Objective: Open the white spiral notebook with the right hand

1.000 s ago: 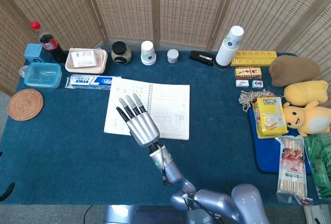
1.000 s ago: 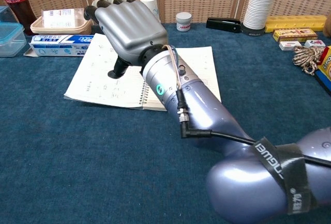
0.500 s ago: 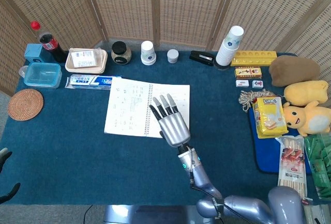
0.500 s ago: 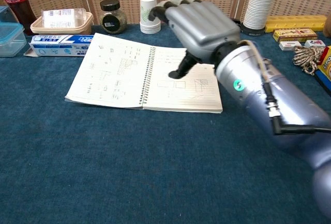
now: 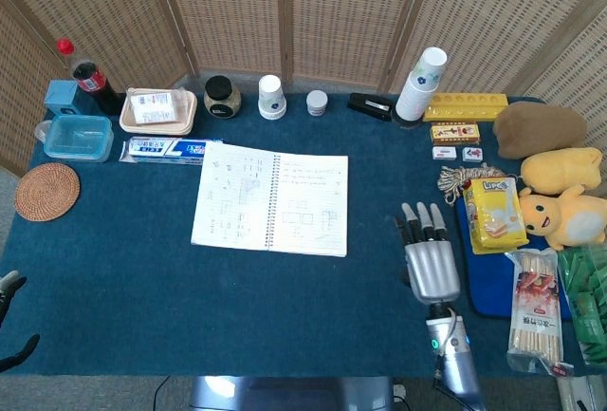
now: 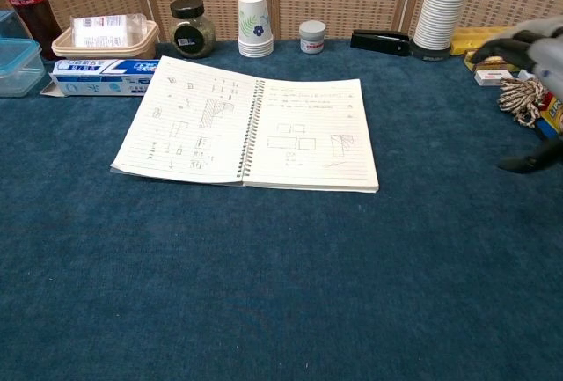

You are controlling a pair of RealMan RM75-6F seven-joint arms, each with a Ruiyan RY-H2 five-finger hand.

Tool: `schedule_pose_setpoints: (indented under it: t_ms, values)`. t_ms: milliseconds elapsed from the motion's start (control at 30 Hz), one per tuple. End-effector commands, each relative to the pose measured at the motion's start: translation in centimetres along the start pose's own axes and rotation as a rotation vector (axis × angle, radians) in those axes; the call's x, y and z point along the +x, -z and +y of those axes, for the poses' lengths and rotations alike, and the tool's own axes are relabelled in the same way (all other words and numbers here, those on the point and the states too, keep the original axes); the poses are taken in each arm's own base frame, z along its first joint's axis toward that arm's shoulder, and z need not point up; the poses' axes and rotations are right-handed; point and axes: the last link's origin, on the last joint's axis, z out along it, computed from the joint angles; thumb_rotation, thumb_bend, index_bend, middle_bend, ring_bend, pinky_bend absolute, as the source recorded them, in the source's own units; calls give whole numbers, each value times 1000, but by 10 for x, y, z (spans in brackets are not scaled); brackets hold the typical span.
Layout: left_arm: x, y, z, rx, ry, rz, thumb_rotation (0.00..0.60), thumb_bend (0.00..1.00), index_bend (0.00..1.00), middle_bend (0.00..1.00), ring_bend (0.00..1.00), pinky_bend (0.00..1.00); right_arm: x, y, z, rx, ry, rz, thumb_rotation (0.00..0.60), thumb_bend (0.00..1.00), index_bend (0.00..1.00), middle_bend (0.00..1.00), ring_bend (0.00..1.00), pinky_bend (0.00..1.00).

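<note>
The white spiral notebook point(image 5: 270, 199) lies open and flat on the blue tablecloth, both pages showing pencil sketches; the chest view shows the notebook point(image 6: 246, 124) with nothing over it. My right hand point(image 5: 432, 259) hovers to the right of it, well apart, fingers straight and pointing away from me, holding nothing. In the chest view the right hand point(image 6: 535, 55) is a blurred shape at the right edge. Only dark fingertips of my left hand point(image 5: 21, 347) show at the bottom left corner of the head view.
Along the back stand a cola bottle point(image 5: 87, 76), a food tray point(image 5: 157, 110), a jar point(image 5: 221, 97), paper cups point(image 5: 272, 97), a stapler point(image 5: 369, 105) and a cup stack point(image 5: 420, 85). A blue-and-white box point(image 5: 169, 150) lies at the notebook's back left corner. Rope point(image 5: 458, 181), snacks point(image 5: 493, 214) and plush toys point(image 5: 564, 197) crowd the right.
My right hand has swept from above the notebook's left page across to the right, ending off the notebook. The notebook stayed open and still.
</note>
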Motion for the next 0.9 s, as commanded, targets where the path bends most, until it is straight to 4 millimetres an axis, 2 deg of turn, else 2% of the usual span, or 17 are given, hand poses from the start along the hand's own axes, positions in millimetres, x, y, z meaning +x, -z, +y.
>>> schedule_pose_setpoints:
  t_ms: [33,133,167,233,500,700,900]
  values:
    - [-1,0,-1,8,-5,-7,600,270,154,77,20,0,1,23,23,-44,-15,0,600,136,160,153,29,58]
    - [-3,0,-1,11,-13,-17,600,270,155,77,20,0,1,36,37,-71,-23,15,600,136,166,157,29,58]
    - [-4,0,-1,13,-16,-22,600,270,155,77,20,0,0,47,51,-107,-17,20,600,136,168,158,30,58]
    - [-4,-1,0,15,-18,-22,600,270,155,77,20,0,-1,63,66,-127,-24,26,600,135,173,160,30,58]
    - [-5,0,4,15,-11,-18,600,271,158,77,20,0,-2,95,94,-176,-35,54,600,135,201,164,29,58]
    - [-4,2,8,7,-7,-1,600,273,158,78,20,0,-2,108,106,-203,-47,56,600,136,203,165,30,58]
    - [-3,6,12,1,-15,2,600,271,158,77,20,0,-2,110,111,-197,-44,51,600,136,204,165,30,58]
